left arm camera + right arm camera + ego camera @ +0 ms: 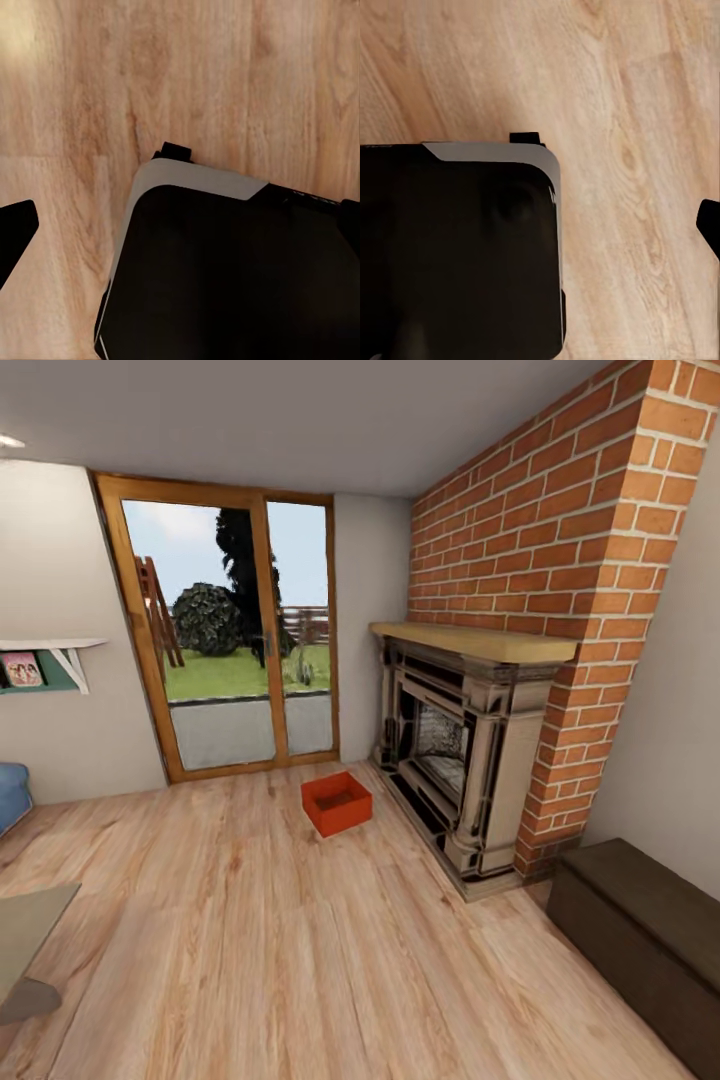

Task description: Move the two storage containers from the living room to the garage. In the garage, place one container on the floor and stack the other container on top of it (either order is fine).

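While both claws' states cannot be told, one storage container (337,802) sits near fireplace (455,760), bench (640,940) cropped.

The dark bench (650,950) is being cut off by the head view's right and lower edges, and a blue seat (12,795) and a grey-green slab (28,940) are being clipped at its left edge. The picture on the wall shelf (40,665) is being rendered too small to read. In both wrist views, much of the wood floor (225,82) is being hidden by the robot's dark base (232,277).
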Tool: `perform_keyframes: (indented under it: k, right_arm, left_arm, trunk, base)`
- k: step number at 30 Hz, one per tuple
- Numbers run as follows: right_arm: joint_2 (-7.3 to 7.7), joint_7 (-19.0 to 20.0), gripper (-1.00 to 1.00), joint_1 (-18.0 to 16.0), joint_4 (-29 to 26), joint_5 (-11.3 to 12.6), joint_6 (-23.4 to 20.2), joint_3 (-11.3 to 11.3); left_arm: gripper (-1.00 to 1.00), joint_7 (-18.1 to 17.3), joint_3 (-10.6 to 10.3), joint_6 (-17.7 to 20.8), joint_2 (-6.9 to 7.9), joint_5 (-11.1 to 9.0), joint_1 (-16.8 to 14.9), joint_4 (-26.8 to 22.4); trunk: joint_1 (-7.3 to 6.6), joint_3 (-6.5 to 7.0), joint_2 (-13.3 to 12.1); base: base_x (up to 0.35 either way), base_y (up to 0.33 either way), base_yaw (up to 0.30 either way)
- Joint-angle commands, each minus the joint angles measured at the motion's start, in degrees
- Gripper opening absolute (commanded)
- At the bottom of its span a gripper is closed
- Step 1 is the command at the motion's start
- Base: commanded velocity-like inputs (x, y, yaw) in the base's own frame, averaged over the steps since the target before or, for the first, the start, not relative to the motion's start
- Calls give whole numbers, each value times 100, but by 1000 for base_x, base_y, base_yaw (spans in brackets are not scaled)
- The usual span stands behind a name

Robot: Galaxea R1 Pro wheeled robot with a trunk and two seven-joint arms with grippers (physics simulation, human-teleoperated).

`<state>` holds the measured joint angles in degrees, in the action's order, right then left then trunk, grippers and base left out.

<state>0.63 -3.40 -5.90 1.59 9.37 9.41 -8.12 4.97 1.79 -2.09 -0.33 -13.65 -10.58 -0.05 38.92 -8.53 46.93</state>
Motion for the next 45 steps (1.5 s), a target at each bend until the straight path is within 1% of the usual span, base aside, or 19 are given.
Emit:
perform_keyframes:
  k: [1,28,36,45]
  right_arm:
    - [-1,-3,100,-7,17,56,35,-49]
    - [0,-2,100,-7,17,56,35,-51]
    - [7,2,100,-7,17,48,34,-57]
    - [8,6,100,-7,17,54,22,-58]
  left_arm:
    - [100,13,15,-20,-2,-15,-6,6]
    - [100,13,15,-19,-2,-15,-6,6]
    - [100,13,15,-20,-3,-15,-6,7]
    - [100,13,15,-20,-10,-15,-6,11]
  trunk:
    - [4,-8,5]
    - [4,-8,5]
    - [4,-8,5]
    - [4,-8,5]
  base:
    - [319,-1,262]
    - [319,0,258]
    - [319,-38,47]
    - [313,-134,1]
